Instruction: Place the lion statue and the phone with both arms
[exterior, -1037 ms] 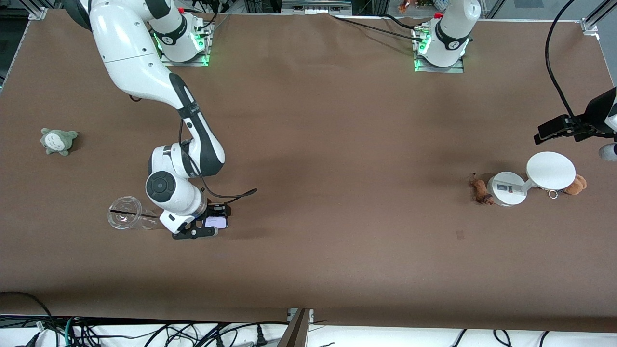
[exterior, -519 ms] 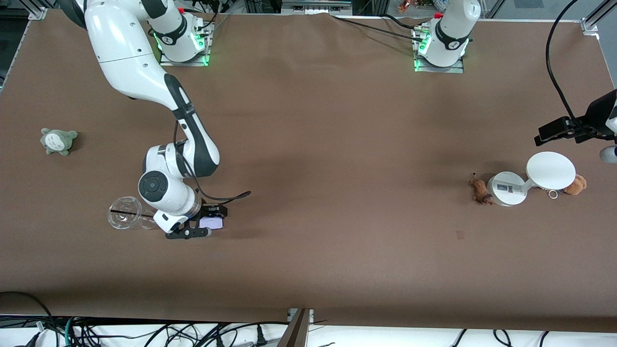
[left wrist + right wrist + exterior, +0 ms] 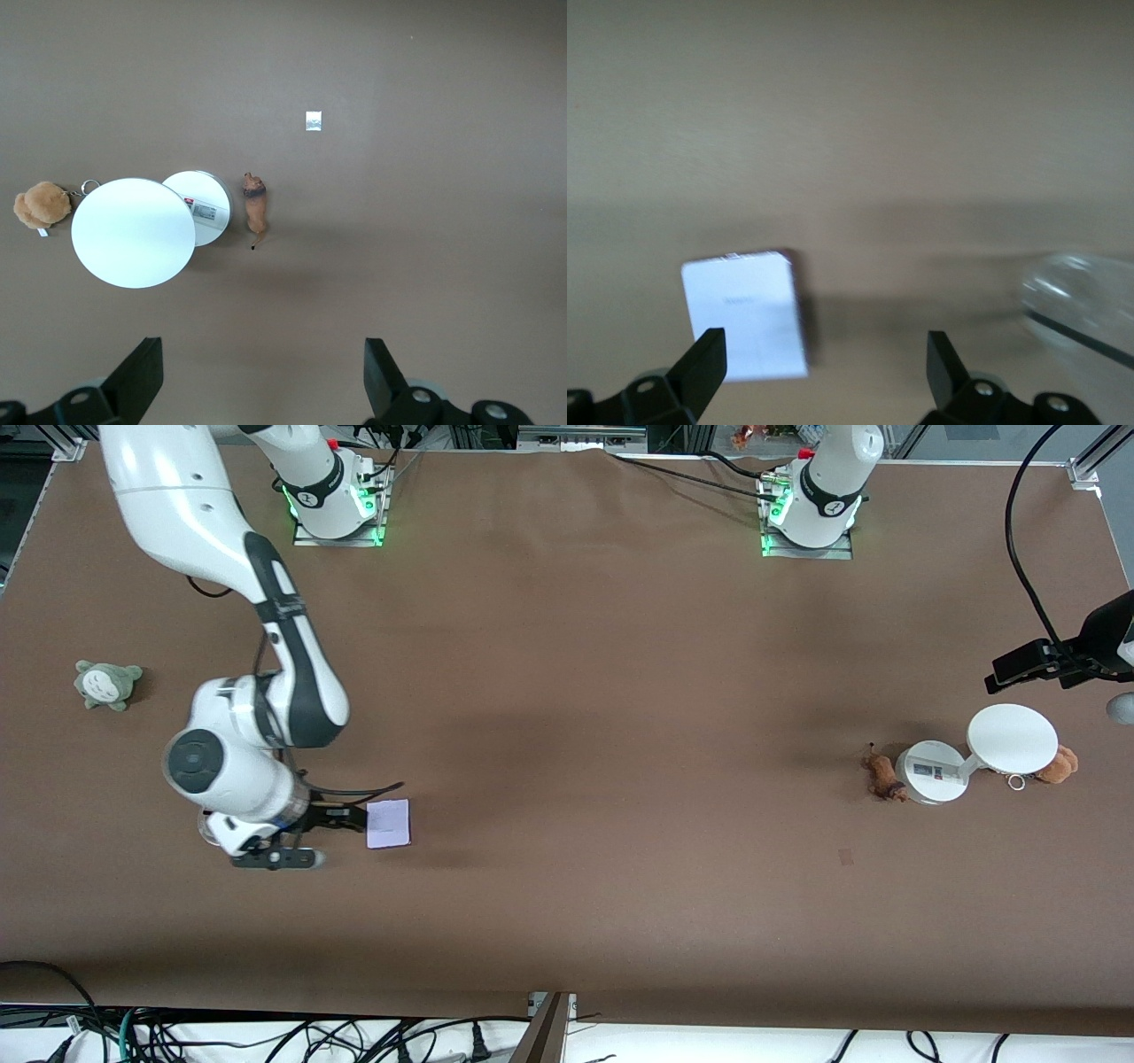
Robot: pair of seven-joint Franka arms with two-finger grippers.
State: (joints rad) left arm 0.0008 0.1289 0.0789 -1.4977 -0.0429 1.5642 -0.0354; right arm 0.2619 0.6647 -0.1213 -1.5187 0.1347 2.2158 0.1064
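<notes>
The phone (image 3: 388, 824) lies flat on the table, pale face up; it also shows in the right wrist view (image 3: 744, 314). My right gripper (image 3: 306, 840) is open and empty, beside the phone toward the right arm's end, apart from it; its fingers (image 3: 700, 359) show at the edge of the right wrist view. The lion statue (image 3: 881, 773) lies on the table beside the white stand's base; it also shows in the left wrist view (image 3: 256, 205). My left gripper (image 3: 1036, 662) waits open and empty, high over the left arm's end of the table (image 3: 261, 381).
A white round stand with a disc (image 3: 1012, 739) stands by the lion, a tan plush with a keyring (image 3: 1059, 763) beside it. A clear cup (image 3: 1081, 301) lies under the right arm. A grey-green plush (image 3: 107, 684) sits at the right arm's end.
My right gripper has let go of the phone and drawn back toward the right arm's end. The phone stays on the table. The left arm has barely moved.
</notes>
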